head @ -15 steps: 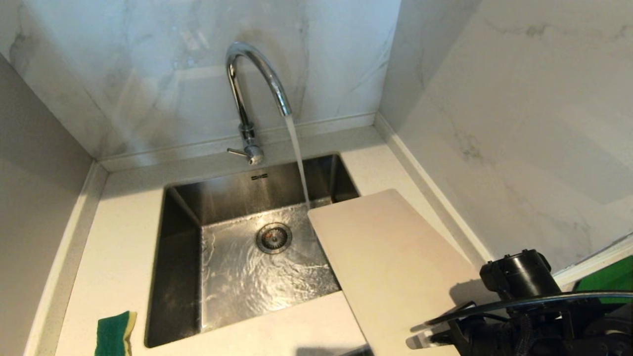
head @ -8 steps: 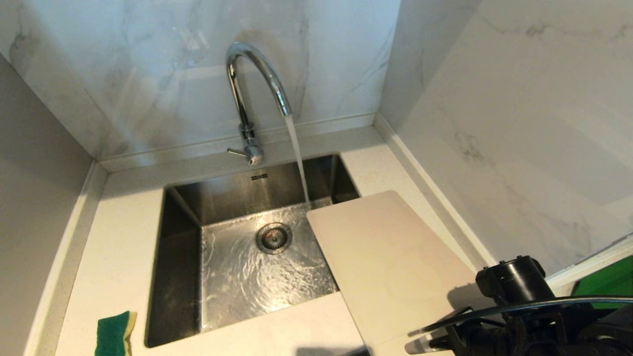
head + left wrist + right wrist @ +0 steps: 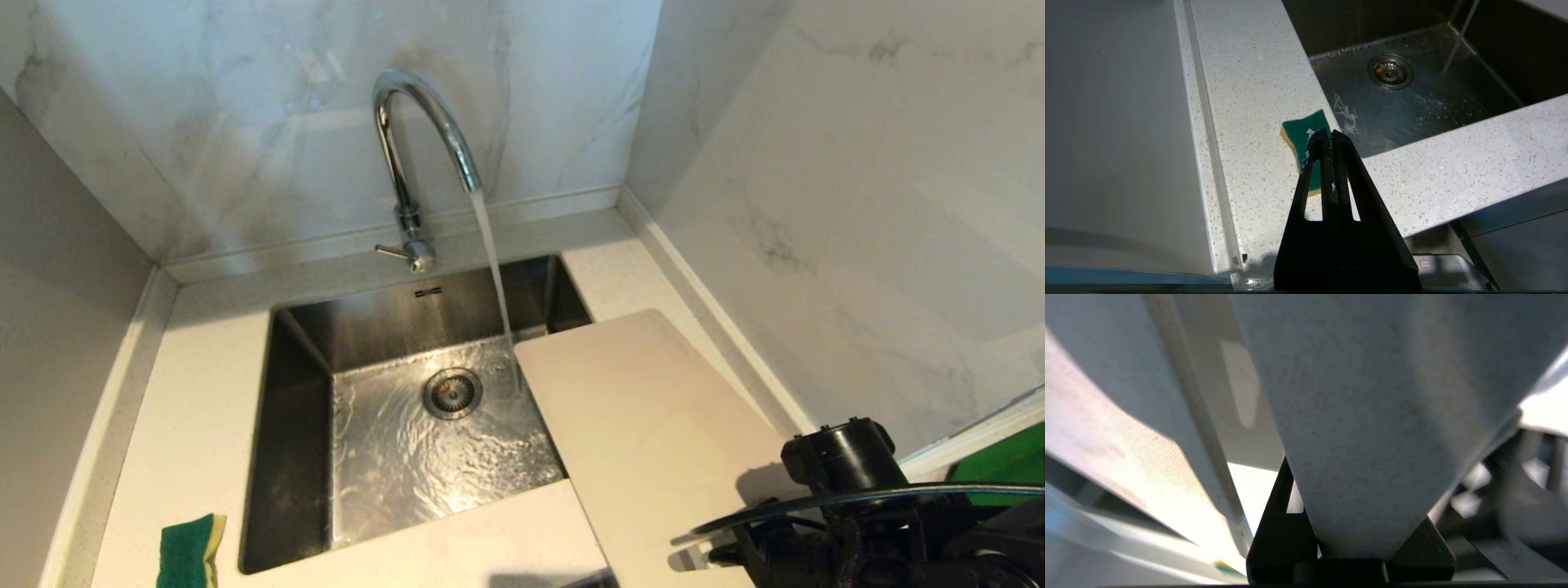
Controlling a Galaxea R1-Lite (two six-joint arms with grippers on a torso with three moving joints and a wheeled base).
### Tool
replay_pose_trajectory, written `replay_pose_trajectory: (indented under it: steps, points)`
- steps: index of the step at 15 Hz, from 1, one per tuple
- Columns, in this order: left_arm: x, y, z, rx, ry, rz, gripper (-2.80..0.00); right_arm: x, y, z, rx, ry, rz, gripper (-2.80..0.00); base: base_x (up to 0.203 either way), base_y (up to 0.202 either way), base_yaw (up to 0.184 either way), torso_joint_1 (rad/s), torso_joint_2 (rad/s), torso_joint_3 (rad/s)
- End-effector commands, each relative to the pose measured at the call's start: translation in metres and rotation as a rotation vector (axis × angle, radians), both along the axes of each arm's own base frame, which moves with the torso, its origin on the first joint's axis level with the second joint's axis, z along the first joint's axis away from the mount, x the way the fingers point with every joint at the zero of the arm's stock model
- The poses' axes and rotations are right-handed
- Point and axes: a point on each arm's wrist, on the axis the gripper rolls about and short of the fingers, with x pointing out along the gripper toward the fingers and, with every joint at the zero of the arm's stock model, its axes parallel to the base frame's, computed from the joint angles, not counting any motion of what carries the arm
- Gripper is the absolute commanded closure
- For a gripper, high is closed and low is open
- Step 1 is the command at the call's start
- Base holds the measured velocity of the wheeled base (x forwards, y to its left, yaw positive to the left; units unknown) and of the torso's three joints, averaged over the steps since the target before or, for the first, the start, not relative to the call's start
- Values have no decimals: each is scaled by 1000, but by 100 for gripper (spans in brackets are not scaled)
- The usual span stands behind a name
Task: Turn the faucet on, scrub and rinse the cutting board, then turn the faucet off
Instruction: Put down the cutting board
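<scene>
Slightly shifted since the earlier frames, the cutting board (image 3: 645, 433) has its far corner a little farther right, just clear of the falling water, and the right arm's black wrist sits a touch lower. The off-white board is tilted, its far end jutting over the right side of the steel sink (image 3: 286, 392), its near end clamped in the right pincer (image 3: 1347, 555), whose jaws close on the board's edge. The faucet (image 3: 420, 139) is running; its stream lands in the basin just beside the board's corner. The sink holds only a moving sheet of water around the drain (image 3: 451, 393). The left pincer (image 3: 1331, 136) is pressed together, empty, parked above a green and yellow sponge (image 3: 189, 551) on the counter (image 3: 196, 359). To rinse well, the board probably needs sliding left under the stream, kept sloped so water drains into the basin.
</scene>
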Motion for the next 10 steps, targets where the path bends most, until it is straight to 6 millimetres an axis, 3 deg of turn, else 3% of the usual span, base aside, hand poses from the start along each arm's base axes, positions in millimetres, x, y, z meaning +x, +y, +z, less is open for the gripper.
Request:
replay_pose_trajectory:
  steps: [1,10]
  points:
    - [0,0,0,0,3,0,0,1,-2,-2,-22,-24,-54,0,0,0,0,0,0,0]
    - [0,0,0,0,3,1,0,3,-3,-1,-34,-29,-83,0,0,0,0,0,0,0]
